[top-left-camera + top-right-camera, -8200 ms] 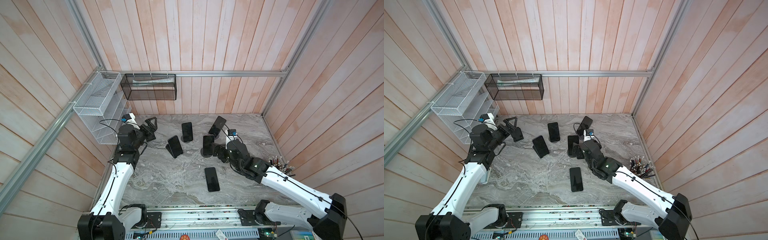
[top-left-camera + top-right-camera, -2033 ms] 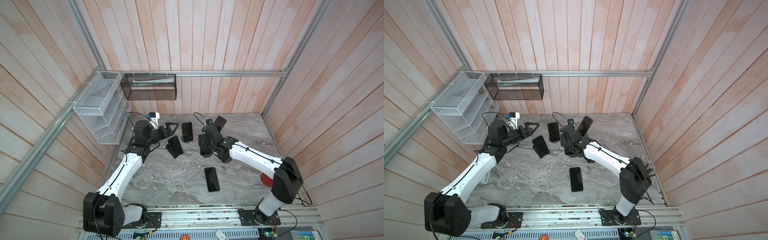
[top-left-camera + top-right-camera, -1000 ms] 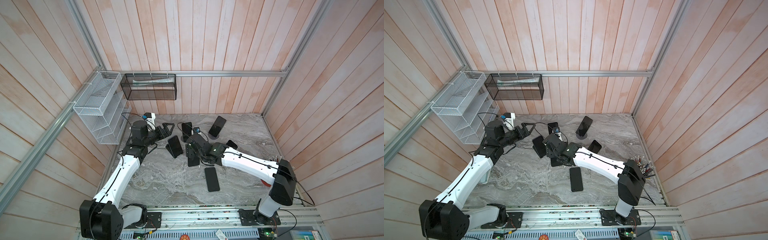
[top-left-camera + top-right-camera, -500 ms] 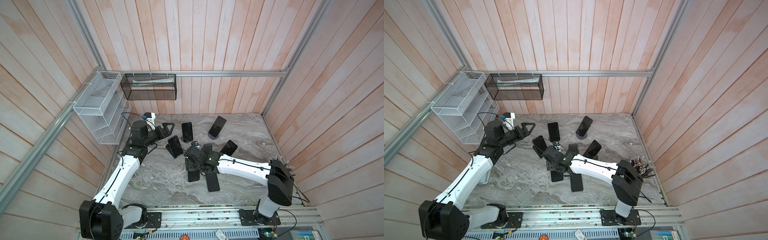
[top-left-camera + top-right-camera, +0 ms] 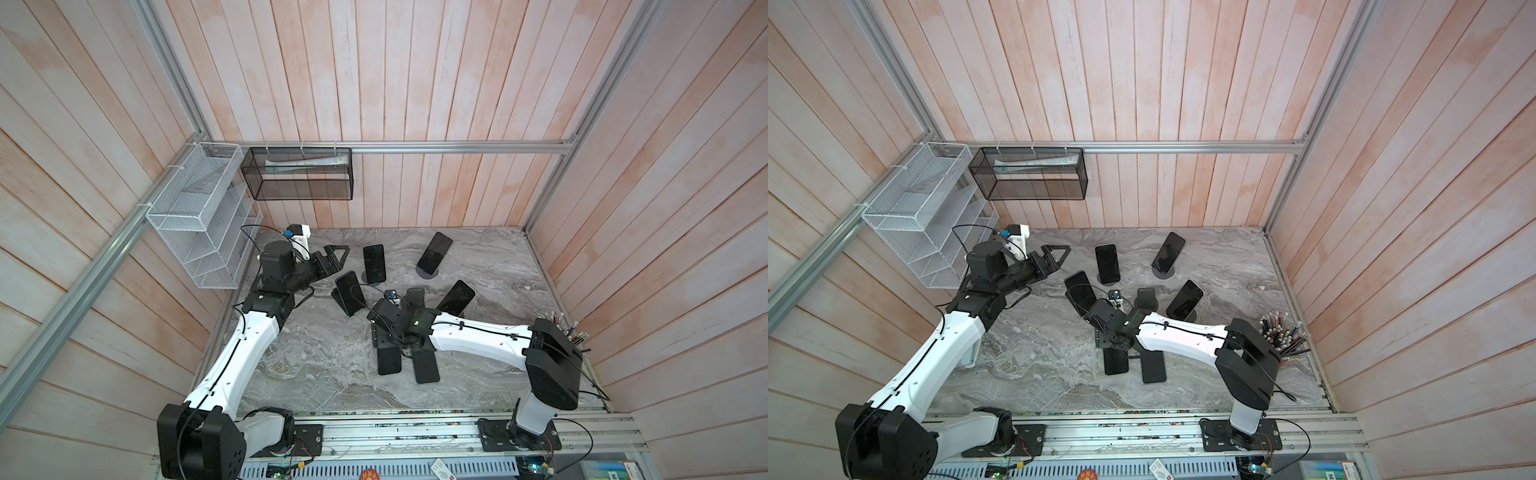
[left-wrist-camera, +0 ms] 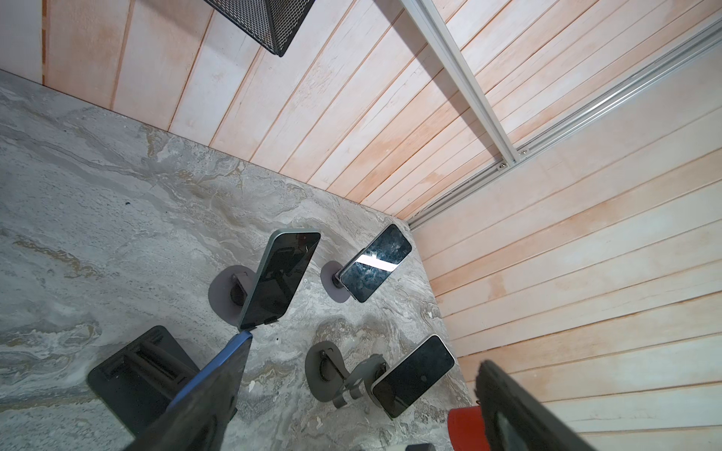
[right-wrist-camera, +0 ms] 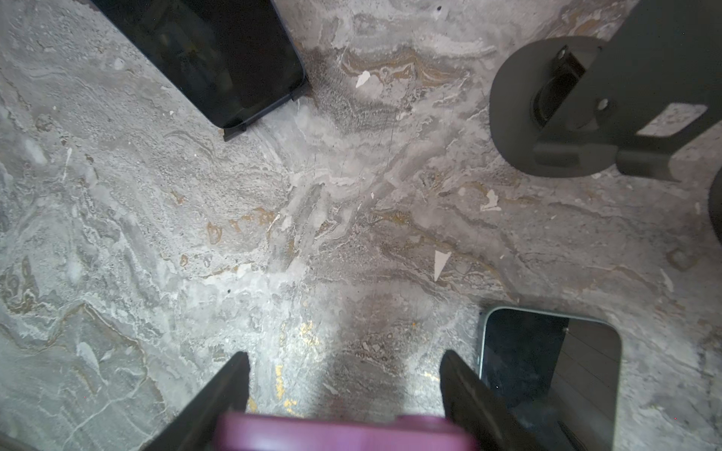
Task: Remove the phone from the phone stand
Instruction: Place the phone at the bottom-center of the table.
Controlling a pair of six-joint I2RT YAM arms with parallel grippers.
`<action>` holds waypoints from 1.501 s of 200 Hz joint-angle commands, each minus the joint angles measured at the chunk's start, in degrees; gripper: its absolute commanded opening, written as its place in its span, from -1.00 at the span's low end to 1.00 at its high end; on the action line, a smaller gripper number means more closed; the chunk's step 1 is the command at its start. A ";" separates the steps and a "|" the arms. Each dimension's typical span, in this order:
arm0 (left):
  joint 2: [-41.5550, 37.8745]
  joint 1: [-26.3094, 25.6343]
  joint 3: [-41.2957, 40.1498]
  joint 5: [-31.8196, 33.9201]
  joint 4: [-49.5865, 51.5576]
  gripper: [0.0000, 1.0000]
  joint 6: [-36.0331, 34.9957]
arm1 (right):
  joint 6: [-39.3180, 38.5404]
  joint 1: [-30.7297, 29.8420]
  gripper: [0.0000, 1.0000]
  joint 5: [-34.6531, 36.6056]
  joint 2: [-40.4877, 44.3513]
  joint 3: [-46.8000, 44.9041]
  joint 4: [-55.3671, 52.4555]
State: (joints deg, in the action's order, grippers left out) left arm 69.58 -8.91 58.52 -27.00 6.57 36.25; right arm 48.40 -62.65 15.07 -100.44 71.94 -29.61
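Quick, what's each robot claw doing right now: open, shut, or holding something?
Left gripper: open, holding nothing.
Right gripper: closed on a purple-backed phone, low over the table.

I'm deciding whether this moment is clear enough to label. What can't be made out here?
- Held phone: in the right wrist view it is blurred and cut off by the edge. In both top views the right pincer covers its upper end, so I cannot tell whether it touches the table.
- Pens: too small to count in a top view, and the right arm hides their holder.
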 commanded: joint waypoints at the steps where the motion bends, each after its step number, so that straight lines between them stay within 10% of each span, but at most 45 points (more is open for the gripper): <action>1: -0.68 0.38 0.46 -1.27 -1.24 0.97 0.39 | 0.64 -0.37 0.36 -0.09 -1.90 -0.23 -0.87; 300: 1.11 0.24 -0.14 -2.68 -2.30 0.97 1.28 | 0.64 2.49 0.50 -3.15 -6.96 -9.36 8.73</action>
State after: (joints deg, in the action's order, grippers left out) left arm 70.13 -8.58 58.52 -28.73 5.37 37.56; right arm 48.86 -60.53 11.49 -105.16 63.22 -21.37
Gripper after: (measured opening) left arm 0.983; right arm 0.748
